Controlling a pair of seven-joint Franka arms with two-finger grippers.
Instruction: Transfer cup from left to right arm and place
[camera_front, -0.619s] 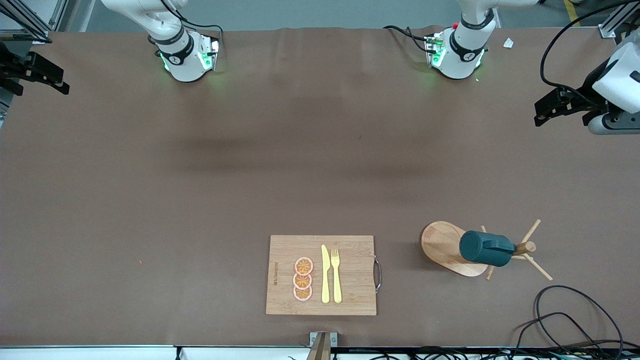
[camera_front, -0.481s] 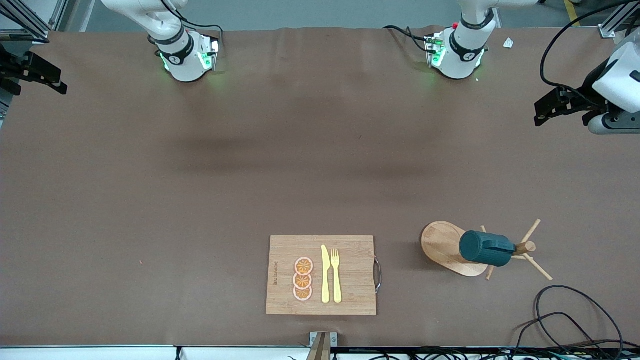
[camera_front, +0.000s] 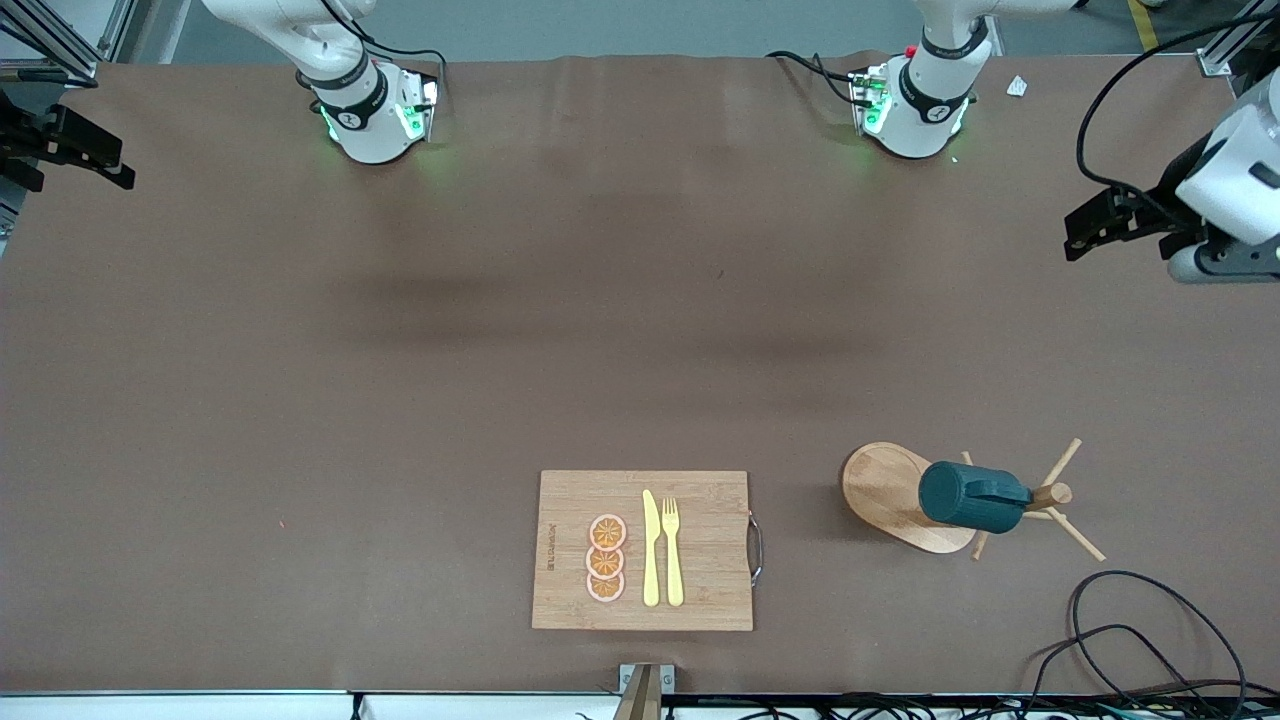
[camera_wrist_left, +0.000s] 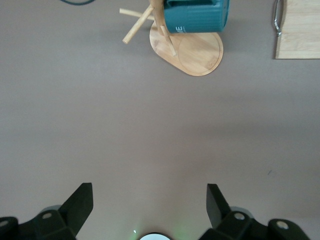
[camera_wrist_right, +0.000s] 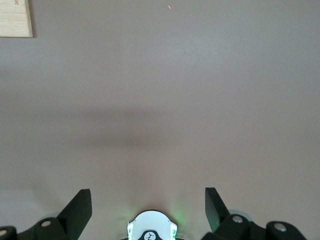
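The small dark teal-green cylindrical cup (camera_front: 972, 497) hangs on its side from a peg of the wooden peg rack (camera_front: 1045, 495), whose oval bamboo base (camera_front: 885, 490) rests on the brown table (camera_front: 500, 350) toward the left arm's end, near the front camera's edge. In the left wrist view the cup (camera_wrist_left: 197, 15) sits above that oval base (camera_wrist_left: 192, 50). The left gripper (camera_wrist_left: 149, 200) is raised over bare table at the left arm's end, well apart from the rack, with its fingers (camera_wrist_left: 80, 202) spread wide and holding nothing. The right gripper (camera_wrist_right: 148, 200) hangs over bare table at the right arm's end, fingers (camera_wrist_right: 80, 205) likewise wide apart and empty. A rectangular bamboo cutting board (camera_front: 700, 560) lies beside the rack toward the table's middle, carrying three orange slices (camera_front: 606, 558), a yellow plastic knife (camera_front: 651, 548) and a yellow plastic fork (camera_front: 672, 550).
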